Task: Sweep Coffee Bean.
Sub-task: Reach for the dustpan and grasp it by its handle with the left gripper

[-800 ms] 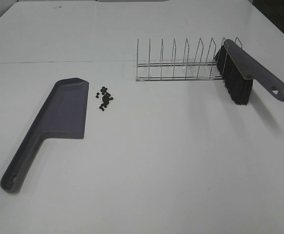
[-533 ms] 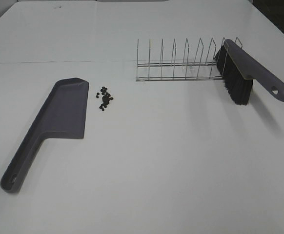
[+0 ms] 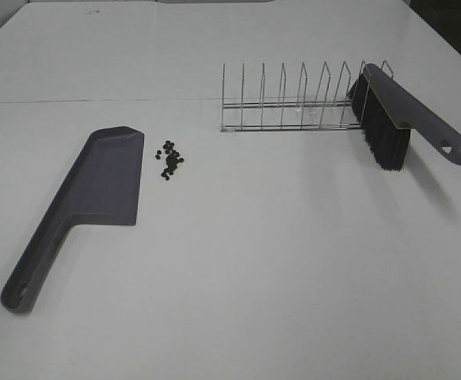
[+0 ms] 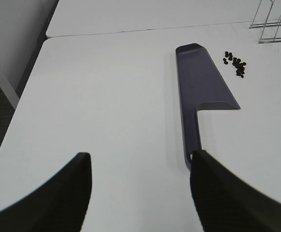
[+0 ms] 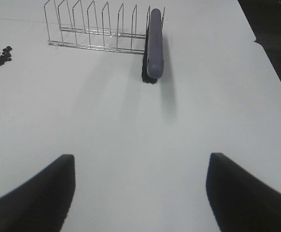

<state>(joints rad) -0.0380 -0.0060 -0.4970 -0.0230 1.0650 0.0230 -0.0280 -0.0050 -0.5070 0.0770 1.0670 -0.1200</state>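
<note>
A small heap of dark coffee beans (image 3: 169, 158) lies on the white table just right of the grey dustpan (image 3: 96, 190), which lies flat with its handle toward the near left. The beans also show in the left wrist view (image 4: 235, 63) and the right wrist view (image 5: 0, 57). A grey brush with black bristles (image 3: 389, 119) stands in the right end of a wire rack (image 3: 294, 103). My left gripper (image 4: 138, 188) is open and empty, well short of the dustpan handle (image 4: 191, 140). My right gripper (image 5: 140, 193) is open and empty, well short of the brush (image 5: 154, 46). Neither arm shows in the high view.
A seam between two table tops (image 3: 96, 100) runs across behind the dustpan. The table's left edge (image 4: 27, 92) drops to dark floor, and its right edge (image 5: 271, 63) likewise.
</note>
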